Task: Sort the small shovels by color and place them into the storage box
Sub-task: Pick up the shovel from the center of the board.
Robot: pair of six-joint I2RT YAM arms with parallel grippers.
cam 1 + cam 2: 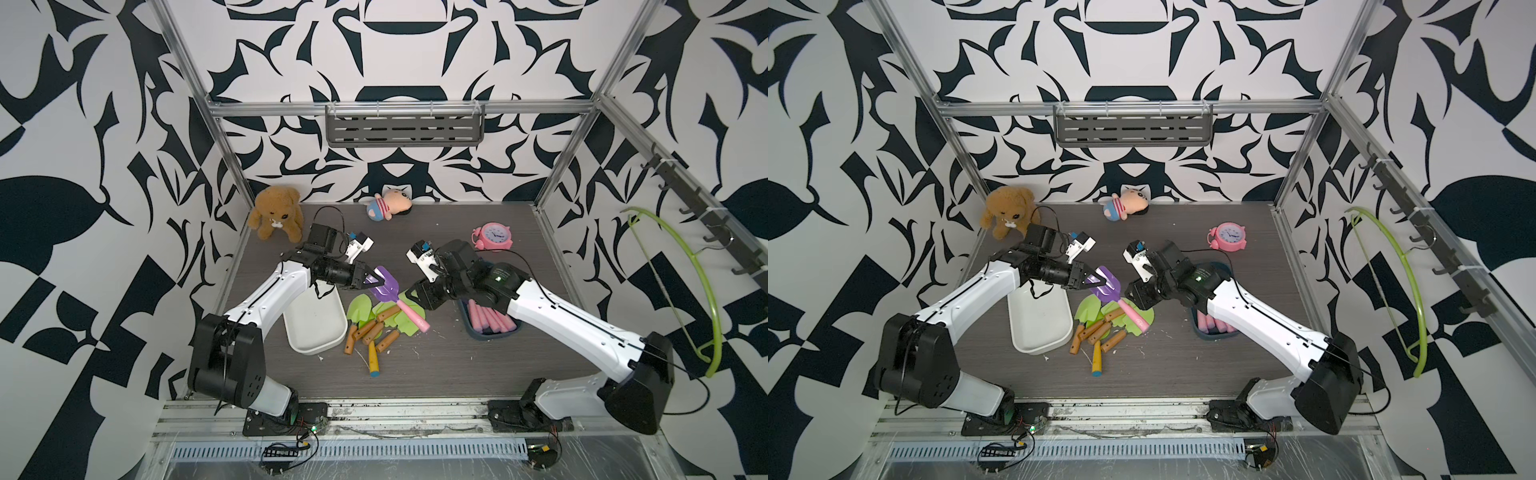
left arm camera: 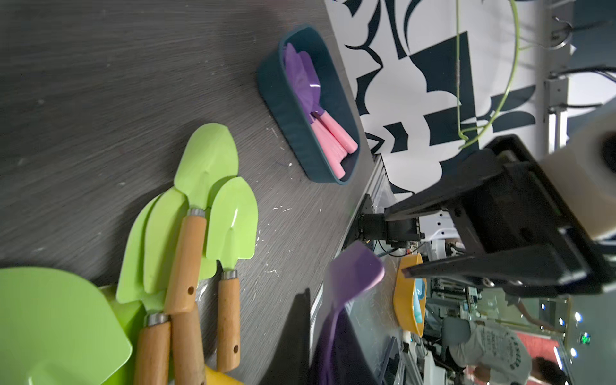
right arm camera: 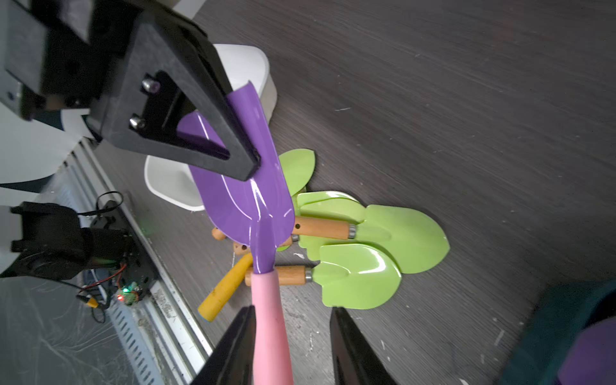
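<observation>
My left claw [image 1: 371,279] pinches the blade of the purple shovel [image 1: 388,291], mid-frame above the green shovels [image 1: 374,320] heaped on the counter [image 1: 457,365]. The right claw [image 3: 291,313] stands parted near its pink handle. In both top views my right arm hides most of the dark box [image 1: 490,336] of pink-handled shovels [image 1: 486,320]. The left wrist view blurs the held blade.

Shovel pile [image 1: 376,322] between left box [image 1: 316,328] and right box [image 2: 283,110]; shovels [image 2: 310,86] inside right box
</observation>
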